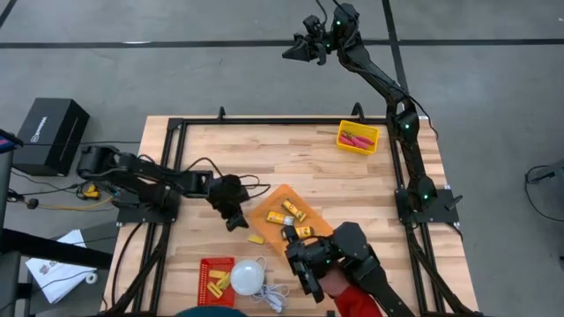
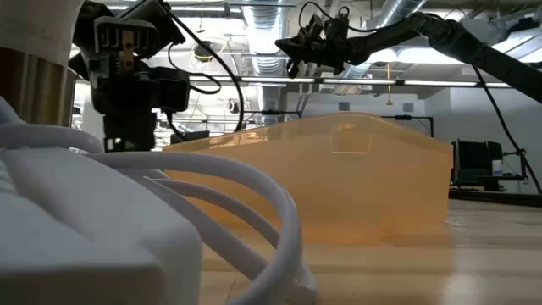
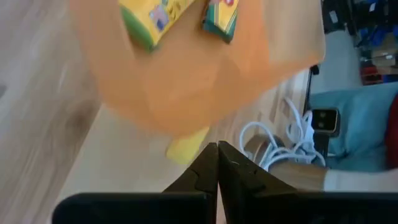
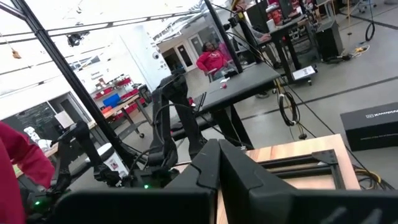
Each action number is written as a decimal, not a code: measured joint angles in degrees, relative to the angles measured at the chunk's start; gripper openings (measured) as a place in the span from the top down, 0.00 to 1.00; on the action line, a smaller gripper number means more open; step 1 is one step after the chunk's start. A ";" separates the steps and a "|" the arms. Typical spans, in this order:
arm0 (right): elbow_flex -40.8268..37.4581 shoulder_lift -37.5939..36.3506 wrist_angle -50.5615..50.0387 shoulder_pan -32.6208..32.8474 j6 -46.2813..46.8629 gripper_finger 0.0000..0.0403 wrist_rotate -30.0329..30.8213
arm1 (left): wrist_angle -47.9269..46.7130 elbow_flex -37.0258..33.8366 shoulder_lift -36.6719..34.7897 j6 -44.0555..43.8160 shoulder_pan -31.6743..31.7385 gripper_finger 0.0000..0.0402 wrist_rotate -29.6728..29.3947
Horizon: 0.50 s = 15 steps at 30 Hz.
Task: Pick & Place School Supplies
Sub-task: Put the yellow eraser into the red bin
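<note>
Orange-yellow crayon packets (image 1: 295,220) lie in orange tray (image 1: 264,210) near bench's front edge; small yellow block (image 1: 256,239) beside it awaits. Left gripper (image 1: 236,222) fingers together, empty; right gripper (image 1: 304,50) raised beyond back edge, fingers together.

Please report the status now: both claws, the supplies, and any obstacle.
Left claw shut, empty, beside orange tray. Right claw raised beyond table, shut. Yellow packets in tray, one yellow block loose. A person's red sleeve near tray.
</note>
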 joint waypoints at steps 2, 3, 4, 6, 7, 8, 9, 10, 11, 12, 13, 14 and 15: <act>0.00 0.00 -0.10 -0.24 -0.03 1.00 0.00 | 2.38 0.00 1.31 0.00 -0.30 1.00 -0.04; 0.00 0.00 -0.23 -0.26 -0.15 1.00 0.00 | 3.12 0.00 1.95 0.41 -0.40 1.00 -0.06; 0.00 0.00 -0.55 -0.33 -0.54 1.00 0.00 | 3.63 0.00 2.63 0.80 -0.53 1.00 -0.07; 0.00 0.00 -1.34 -0.48 -1.47 1.00 -0.13 | 4.89 0.02 4.76 1.36 -0.84 1.00 -0.07; 0.00 0.00 -1.53 -0.63 -1.51 1.00 -0.19 | 5.22 0.02 6.13 1.79 -1.05 1.00 -0.06; 0.00 0.00 -1.92 -0.74 -1.55 1.00 -0.26 | 6.15 0.02 7.67 2.07 -1.34 1.00 -0.03; 0.00 0.00 -2.11 -0.83 -1.57 1.00 -0.39 | 7.56 0.02 9.19 2.11 -1.56 1.00 0.23; 0.00 0.00 -2.29 -0.95 -1.64 1.00 -0.47 | 9.34 0.02 10.64 2.12 -1.60 1.00 1.17; 0.00 0.00 -2.47 -1.00 -1.72 1.00 -0.55 | 11.36 0.02 12.13 2.12 -1.60 1.00 2.22; 0.00 0.00 -2.60 -1.10 -1.73 1.00 -0.56 | 12.97 0.02 13.40 2.15 -1.60 1.00 3.23; 0.00 0.00 -2.63 -1.28 -1.73 1.00 -0.61 | 14.50 0.02 14.47 2.14 -1.60 1.00 4.02; 0.00 0.00 -2.64 -1.44 -1.73 1.00 -0.84 | 15.77 0.02 15.28 2.14 -1.60 1.00 4.47; 0.00 0.00 -2.64 -1.59 -1.73 1.00 -1.04 | 16.81 0.02 15.94 2.14 -1.60 1.00 5.10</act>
